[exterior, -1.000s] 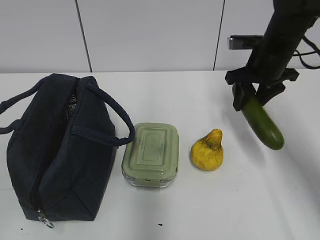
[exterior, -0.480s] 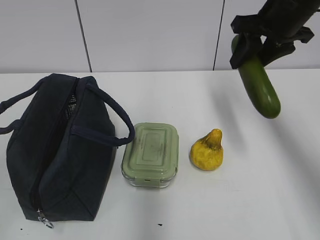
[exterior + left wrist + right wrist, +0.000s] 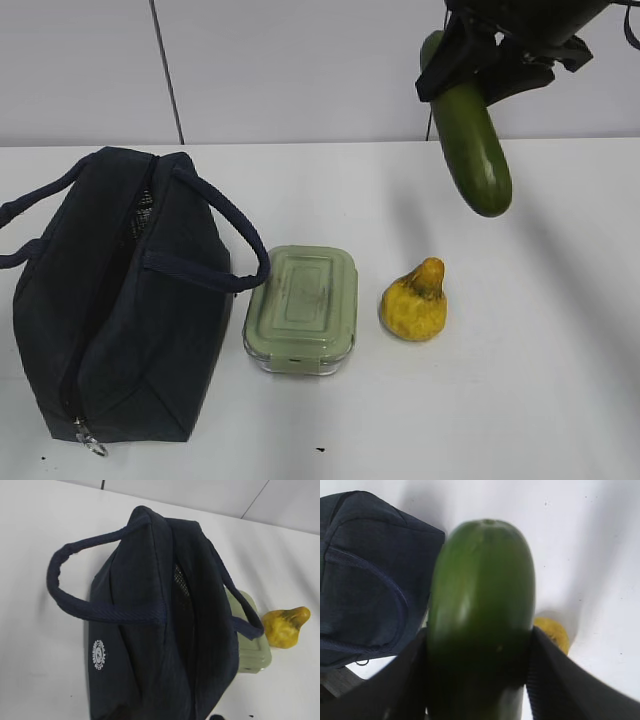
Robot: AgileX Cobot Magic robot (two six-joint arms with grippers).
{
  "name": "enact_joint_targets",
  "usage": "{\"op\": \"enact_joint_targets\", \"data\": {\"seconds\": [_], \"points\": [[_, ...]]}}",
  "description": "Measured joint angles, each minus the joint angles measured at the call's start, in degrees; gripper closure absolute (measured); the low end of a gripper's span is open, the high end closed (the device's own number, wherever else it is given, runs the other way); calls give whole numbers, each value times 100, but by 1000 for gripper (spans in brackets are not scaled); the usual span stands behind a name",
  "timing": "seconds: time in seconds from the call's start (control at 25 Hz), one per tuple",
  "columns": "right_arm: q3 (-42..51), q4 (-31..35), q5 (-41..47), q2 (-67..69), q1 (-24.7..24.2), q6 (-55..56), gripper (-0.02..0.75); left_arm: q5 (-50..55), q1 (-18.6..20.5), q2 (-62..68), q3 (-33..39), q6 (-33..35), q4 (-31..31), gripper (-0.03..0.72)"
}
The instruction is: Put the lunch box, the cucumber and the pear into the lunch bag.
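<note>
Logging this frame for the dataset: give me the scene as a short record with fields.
held item: cucumber, hanging in the air, clamped near its upper end in the right gripper
on table: lunch bag, lunch box, pear, left to right in the exterior view
bag state: top open, nothing visible inside
lunch box: lid on, beside the bag
left gripper: not in view
packed so far: none

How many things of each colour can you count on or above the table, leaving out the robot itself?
Green: 2, the cucumber and the lunch box lid
Navy: 1, the lunch bag
Yellow: 1, the pear
Total: 4
</note>
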Motion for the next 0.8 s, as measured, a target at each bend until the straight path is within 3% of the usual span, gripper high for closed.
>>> {"op": "enact_joint_targets", "data": {"seconds": [0.28, 0.68, 0.8], "points": [[0, 38, 0, 0, 379, -46, 348, -226, 0, 1702, -302, 697, -565, 334], [0, 189, -188, 19, 1422, -57, 349, -547, -132, 3288, -685, 1287, -992, 330], [0, 410, -256, 163, 1627, -70, 349, -663, -299, 3593, -698, 1335, -1013, 371]]}}
